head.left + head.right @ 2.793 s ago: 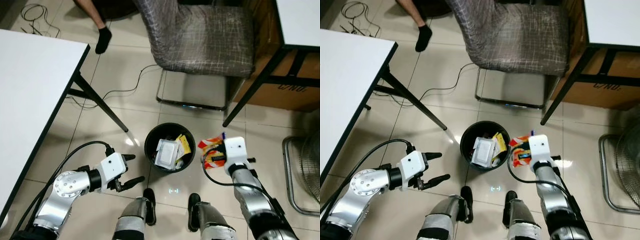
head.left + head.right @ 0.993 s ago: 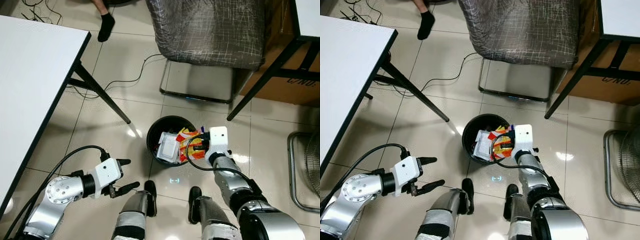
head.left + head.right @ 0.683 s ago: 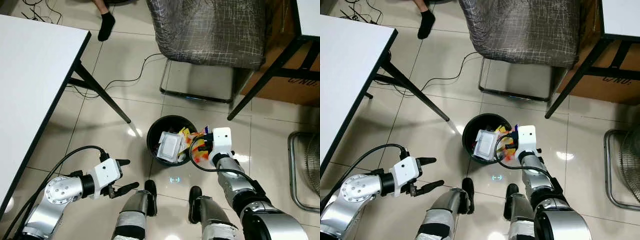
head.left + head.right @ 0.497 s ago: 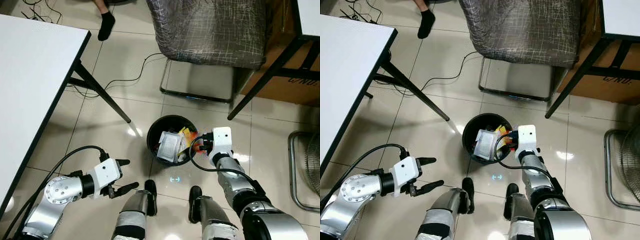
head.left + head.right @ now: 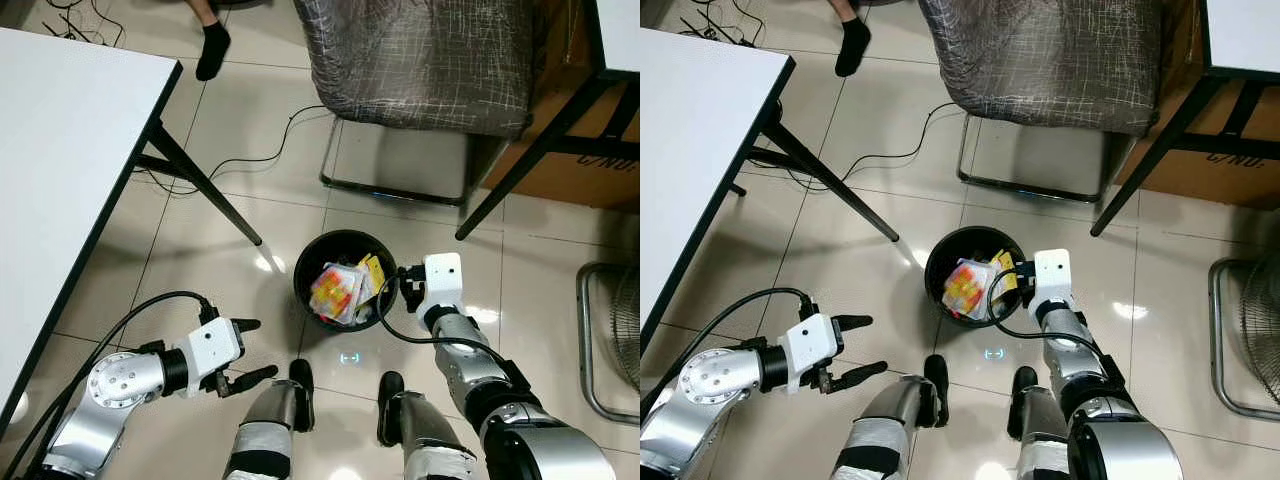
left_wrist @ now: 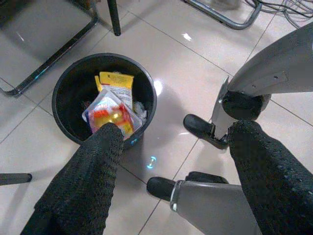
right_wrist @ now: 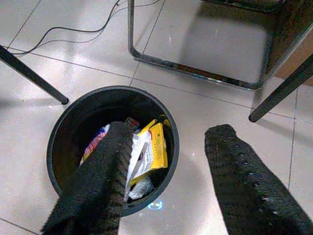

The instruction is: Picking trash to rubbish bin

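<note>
A black round rubbish bin (image 5: 301,278) stands on the tiled floor just ahead of my feet. On top of its contents lies an orange and red snack wrapper (image 5: 330,290), beside a yellow packet (image 5: 371,271). My right gripper (image 5: 405,287) hovers at the bin's right rim, open, with nothing between its fingers (image 7: 113,161). In the right wrist view the bin (image 7: 72,113) and yellow packet (image 7: 154,147) lie below. My left gripper (image 5: 257,350) is open, low at the left of the bin, and its wrist view takes in the bin (image 6: 60,88) and the wrapper (image 6: 109,112).
A white table (image 5: 60,150) with a black slanted leg (image 5: 203,196) is on the left. A grey chair (image 5: 420,50) stands behind the bin, a cable (image 5: 270,155) trails on the floor, a fan (image 5: 612,335) is at right, and a person's socked foot (image 5: 210,56) is far back.
The orange wrapper, earlier held by my right gripper over the bin, now lies inside it. The right gripper has let go and is at the rim. The left arm has stayed put.
</note>
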Available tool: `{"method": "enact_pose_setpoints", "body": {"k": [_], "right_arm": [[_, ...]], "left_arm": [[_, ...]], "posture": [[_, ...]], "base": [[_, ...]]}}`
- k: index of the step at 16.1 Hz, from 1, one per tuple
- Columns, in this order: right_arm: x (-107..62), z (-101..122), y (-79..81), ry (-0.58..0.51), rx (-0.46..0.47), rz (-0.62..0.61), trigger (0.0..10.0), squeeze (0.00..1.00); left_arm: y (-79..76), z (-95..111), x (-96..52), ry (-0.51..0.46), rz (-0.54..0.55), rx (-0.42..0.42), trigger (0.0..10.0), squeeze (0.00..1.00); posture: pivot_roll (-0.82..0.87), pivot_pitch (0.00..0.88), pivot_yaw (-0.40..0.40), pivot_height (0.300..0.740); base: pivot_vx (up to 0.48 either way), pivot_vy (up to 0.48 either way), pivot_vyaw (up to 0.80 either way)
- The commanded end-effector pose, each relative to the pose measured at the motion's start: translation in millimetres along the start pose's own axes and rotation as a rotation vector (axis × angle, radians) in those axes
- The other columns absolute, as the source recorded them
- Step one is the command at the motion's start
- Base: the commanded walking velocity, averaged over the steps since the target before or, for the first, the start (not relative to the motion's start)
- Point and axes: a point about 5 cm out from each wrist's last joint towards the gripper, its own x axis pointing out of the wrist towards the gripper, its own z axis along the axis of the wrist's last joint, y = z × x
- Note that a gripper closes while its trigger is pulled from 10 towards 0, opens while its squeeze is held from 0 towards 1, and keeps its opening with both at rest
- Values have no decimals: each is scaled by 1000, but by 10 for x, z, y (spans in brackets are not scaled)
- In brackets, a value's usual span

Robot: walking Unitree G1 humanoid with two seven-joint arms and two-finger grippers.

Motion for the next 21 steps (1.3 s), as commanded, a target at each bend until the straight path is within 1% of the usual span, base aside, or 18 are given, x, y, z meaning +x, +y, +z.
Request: {"method": "enact_pose_setpoints", "body": {"k": [1,3,5,7,9,10,11,12,13,14,15,16,17,18,20,21], "right_arm": [[-85,-183,24,53,2,9,10000,1000],[-104,-194,-6,41,-17,5,10000,1000],[-139,-202,-73,12,-53,-9,10000,1000],[-195,-223,-169,-19,-68,-48,10000,1000],[-291,-273,-267,-57,-60,-102,10000,1000],[-323,-285,-294,-71,-55,-120,10000,949],[-384,-298,-335,-101,-51,-149,10000,925],[-421,-299,-354,-119,-49,-164,10000,863],[-480,-291,-368,-151,-43,-183,10000,608],[-515,-275,-371,-171,-48,-191,10000,310],[-569,-239,-381,-203,-57,-203,10000,12],[-637,-183,-396,-239,-74,-219,10000,0],[-688,-139,-404,-261,-85,-229,10000,0],[-740,-101,-409,-275,-93,-235,10000,0],[-894,-15,-425,-303,-89,-265,10000,0],[-937,6,-413,-308,-91,-269,10000,0]], "left_arm": [[-80,-69,-23,27,-27,-23,10000,0],[-78,-84,-2,25,-24,-25,10000,0],[-89,-86,63,8,-20,-27,10000,0],[-87,-55,163,-19,-14,-30,10000,0],[-68,2,295,-56,-2,-30,10000,0],[-59,29,338,-70,3,-31,10000,0],[-39,91,417,-101,12,-30,10000,0],[-25,137,463,-123,21,-27,10000,0],[8,225,539,-162,41,-24,10000,0],[33,281,586,-185,55,-31,10000,0],[75,372,672,-217,84,-27,10000,0],[119,480,765,-258,118,-49,10000,0],[155,556,819,-288,147,-79,10000,0],[206,622,852,-315,184,-115,10000,0],[328,755,893,-373,268,-148,10000,0],[361,766,895,-381,296,-159,10000,0]], "posture": [[379,452,121,740],[372,444,118,740],[352,422,108,740],[328,397,92,740],[305,368,79,740],[296,356,74,740],[283,336,67,740],[272,321,61,740],[262,305,54,740],[251,290,48,740],[235,270,41,740],[214,240,29,740],[203,224,23,740],[195,211,18,740],[177,187,8,740],[171,179,5,740]], "base": [[0,0,0],[0,0,0],[0,0,0],[0,0,0],[0,0,0],[0,0,0],[0,0,0],[0,0,0],[0,0,0],[0,0,0],[0,0,0],[0,0,0],[0,0,0],[0,0,0],[0,0,0],[0,0,0]]}}
